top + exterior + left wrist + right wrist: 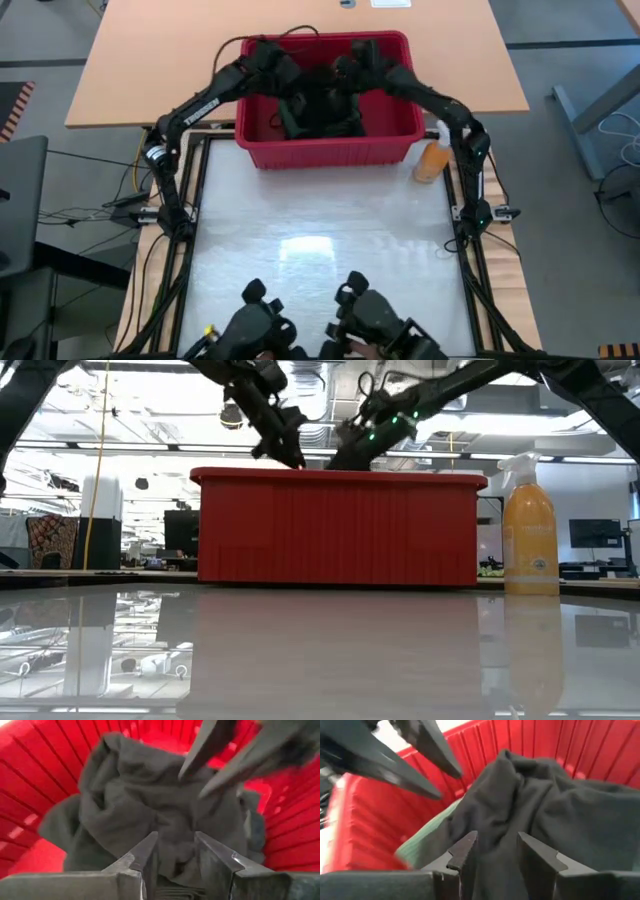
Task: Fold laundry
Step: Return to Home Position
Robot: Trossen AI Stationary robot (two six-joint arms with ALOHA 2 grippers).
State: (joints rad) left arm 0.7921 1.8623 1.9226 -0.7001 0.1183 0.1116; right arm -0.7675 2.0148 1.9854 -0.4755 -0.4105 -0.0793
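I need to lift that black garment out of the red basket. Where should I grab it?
Probably pinch the raised fold on top of the black garment, coming straight down, since the walls of the red basket block the sides. The left gripper and right gripper hover open just above it.

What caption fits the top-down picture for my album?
The left pincer and right pincer hang open over dark laundry in the red basket.

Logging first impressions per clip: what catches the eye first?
A red basket at the far end of the table holds dark laundry. Both arms reach over it, left gripper and right gripper open above the cloth. An orange spray bottle stands beside it, on the right arm's side.
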